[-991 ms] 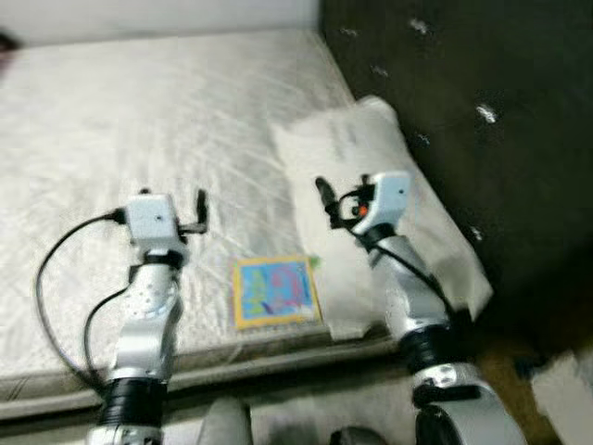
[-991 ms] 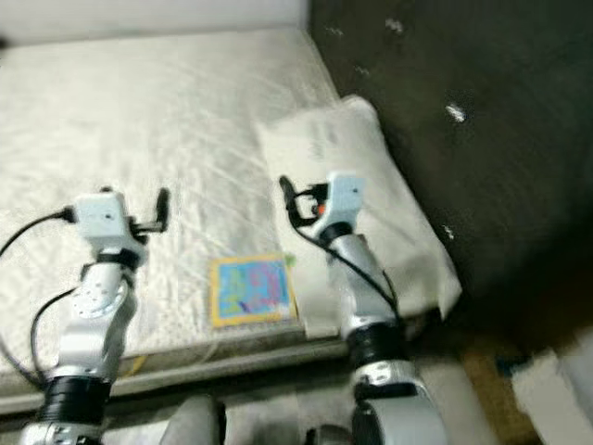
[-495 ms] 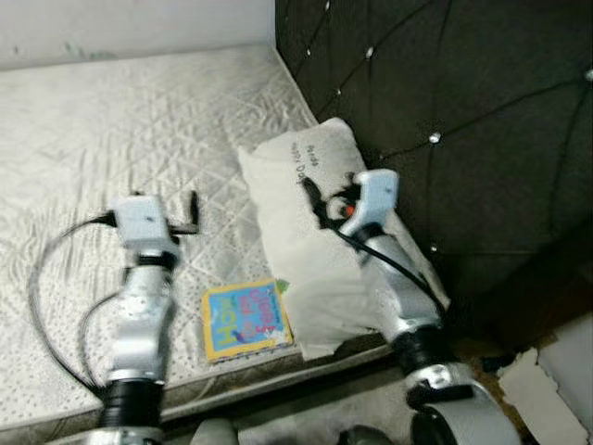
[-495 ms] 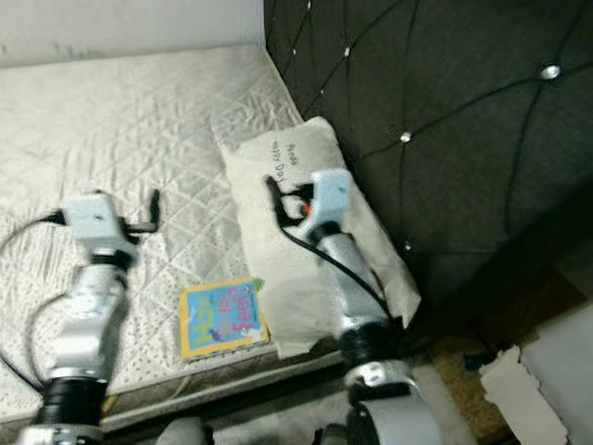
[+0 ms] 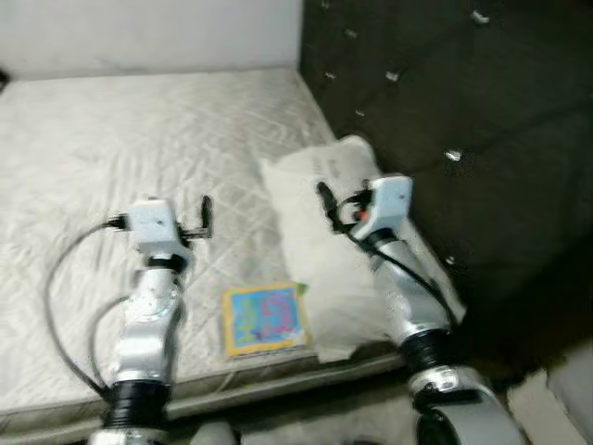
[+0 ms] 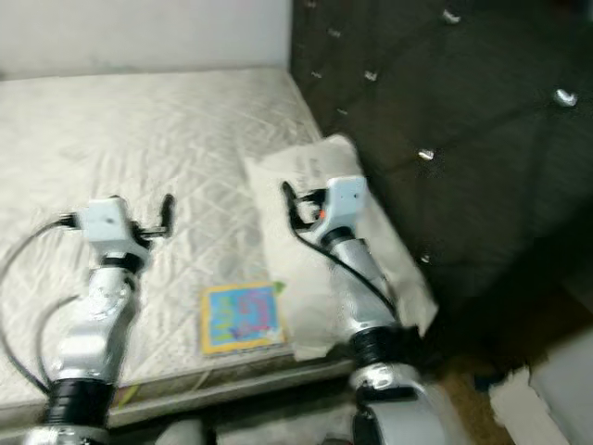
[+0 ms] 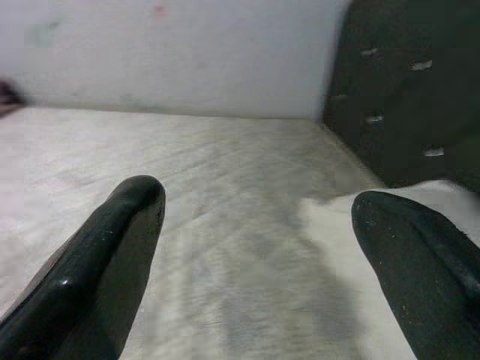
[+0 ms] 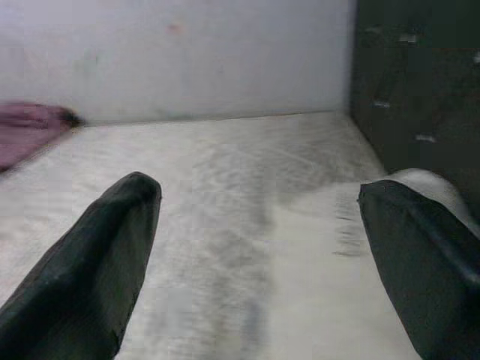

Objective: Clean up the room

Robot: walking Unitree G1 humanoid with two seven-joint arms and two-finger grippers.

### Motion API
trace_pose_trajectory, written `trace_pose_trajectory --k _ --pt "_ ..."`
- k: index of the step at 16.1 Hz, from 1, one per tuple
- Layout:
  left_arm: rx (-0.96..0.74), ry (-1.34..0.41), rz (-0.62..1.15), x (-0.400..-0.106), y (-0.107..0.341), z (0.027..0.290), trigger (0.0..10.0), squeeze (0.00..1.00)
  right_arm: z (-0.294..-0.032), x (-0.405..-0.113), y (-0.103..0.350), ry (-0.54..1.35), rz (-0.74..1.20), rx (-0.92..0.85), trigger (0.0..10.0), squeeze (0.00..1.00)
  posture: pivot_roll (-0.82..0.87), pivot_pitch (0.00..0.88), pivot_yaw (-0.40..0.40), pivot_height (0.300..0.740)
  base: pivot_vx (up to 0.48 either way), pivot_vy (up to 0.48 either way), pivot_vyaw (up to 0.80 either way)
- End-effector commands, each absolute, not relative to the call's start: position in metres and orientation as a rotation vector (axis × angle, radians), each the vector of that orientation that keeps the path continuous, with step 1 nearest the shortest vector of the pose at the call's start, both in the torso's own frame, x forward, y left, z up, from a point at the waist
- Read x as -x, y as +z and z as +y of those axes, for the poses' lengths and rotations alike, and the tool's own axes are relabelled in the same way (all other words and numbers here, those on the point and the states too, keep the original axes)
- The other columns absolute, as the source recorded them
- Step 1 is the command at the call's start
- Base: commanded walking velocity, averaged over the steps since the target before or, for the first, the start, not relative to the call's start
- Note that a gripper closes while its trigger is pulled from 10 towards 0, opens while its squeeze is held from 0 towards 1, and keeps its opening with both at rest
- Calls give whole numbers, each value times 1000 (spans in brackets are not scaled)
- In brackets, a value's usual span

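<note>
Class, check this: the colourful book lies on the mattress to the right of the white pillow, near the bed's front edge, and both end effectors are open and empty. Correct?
Not quite. The left eye view shows the colourful book to the left of the white pillow, on the mattress near its front edge. The left end effector and right end effector are indeed open and empty.

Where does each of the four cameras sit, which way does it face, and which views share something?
Left eye view: on the head, looking down at the mattress, book, pillow; both silver arms show.
Right eye view: beside it, same scene, same arms.
Left wrist view: on the left arm, looking along the open left pincer across the mattress to the wall.
Right wrist view: on the right arm, along the open right pincer; purple cloth at the far edge.
Shared: both wrist views show the wall, the pillow and the dark headboard.
</note>
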State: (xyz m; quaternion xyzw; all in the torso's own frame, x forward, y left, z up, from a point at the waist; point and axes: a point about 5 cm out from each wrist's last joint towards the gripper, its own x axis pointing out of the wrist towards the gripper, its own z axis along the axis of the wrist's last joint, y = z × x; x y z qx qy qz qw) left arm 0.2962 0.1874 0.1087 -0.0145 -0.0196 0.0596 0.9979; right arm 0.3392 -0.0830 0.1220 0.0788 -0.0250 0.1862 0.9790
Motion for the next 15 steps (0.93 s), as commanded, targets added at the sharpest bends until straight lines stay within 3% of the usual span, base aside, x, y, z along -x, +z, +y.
trace_pose_trajectory --k 1,6,15 --pt "46 88 -45 -300 112 176 10000 0 -99 -341 119 329 -39 -145 10000 0 -49 0 -18 740 0 480 0" --pt "61 95 -43 -301 112 178 10000 0 -97 -341 120 340 -47 -128 10000 0 -50 0 -19 740 0 480 334" --pt "66 93 -42 -301 112 177 10000 0 -99 -342 119 324 -40 -116 10000 0 -54 0 -19 740 0 480 0"
